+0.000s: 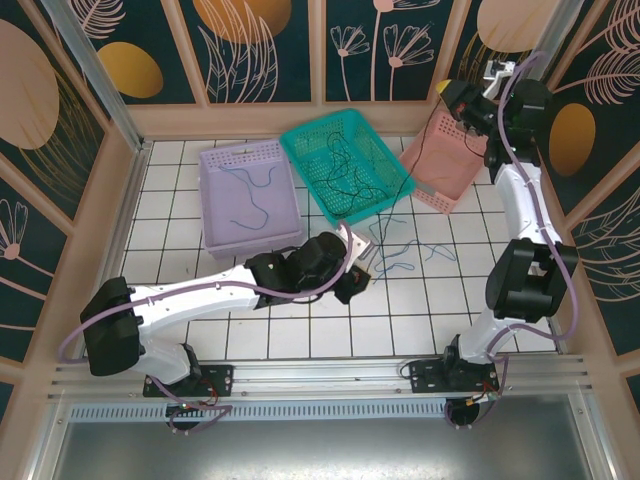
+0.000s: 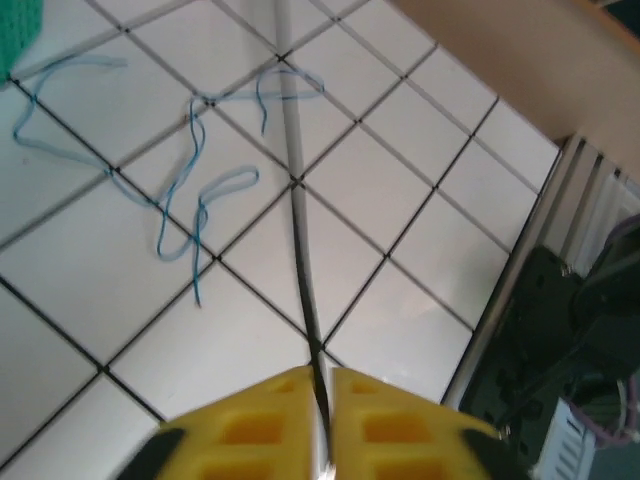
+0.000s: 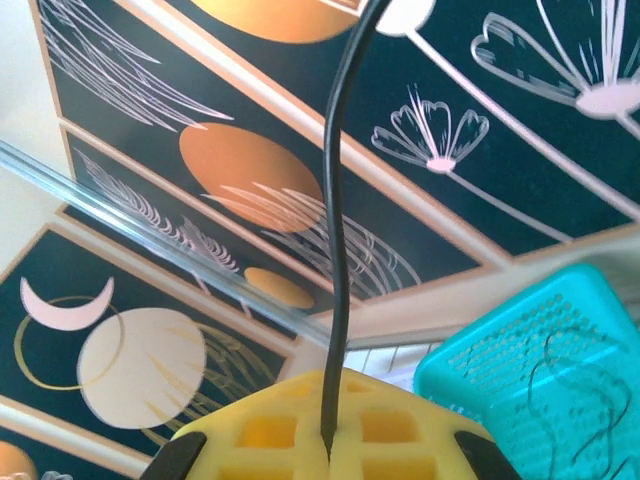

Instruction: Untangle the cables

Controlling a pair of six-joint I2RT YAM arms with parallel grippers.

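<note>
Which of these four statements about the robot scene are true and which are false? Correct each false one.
1. The left fingers pinch a black cable. True.
2. The blue cable near the left fingers lies in the pink basket. False: it lies on the white tiles.
3. The right fingers are open. False: they are shut on a black cable.
4. The teal basket holds black wire. True.

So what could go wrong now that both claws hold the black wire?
The black cable is stretched between the right gripper and the left gripper; pulling harder might make it slip out. It runs past a corner of the teal basket, so it could catch there and tug it.
</note>
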